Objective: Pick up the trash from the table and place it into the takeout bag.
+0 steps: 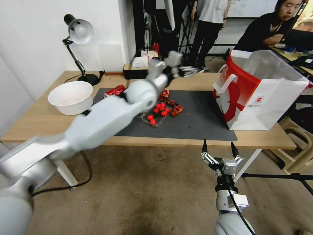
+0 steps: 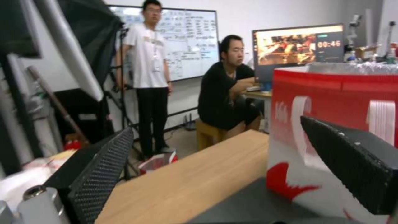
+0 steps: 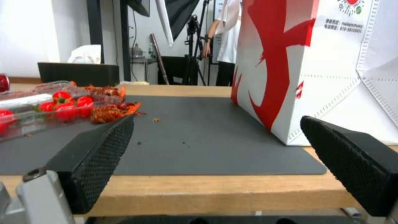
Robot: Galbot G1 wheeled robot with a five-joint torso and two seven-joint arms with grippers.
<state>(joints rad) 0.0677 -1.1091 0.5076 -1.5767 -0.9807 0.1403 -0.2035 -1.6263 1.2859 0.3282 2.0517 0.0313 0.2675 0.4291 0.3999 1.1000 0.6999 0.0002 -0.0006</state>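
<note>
The takeout bag, white with a red side and loop handles, stands open at the right end of the table. Trash lies on the dark mat: a crushed red can, red shell scraps and a clear tray of cherry tomatoes. My left gripper is stretched out above the table's far side, open and holding nothing; in its wrist view the left gripper faces the bag. My right gripper hangs open at the table's front edge, level with the mat and the bag.
A white bowl and a desk lamp occupy the table's left end. A black tissue box sits at the back edge. A stool and a tripod leg are on the right. People are behind the table.
</note>
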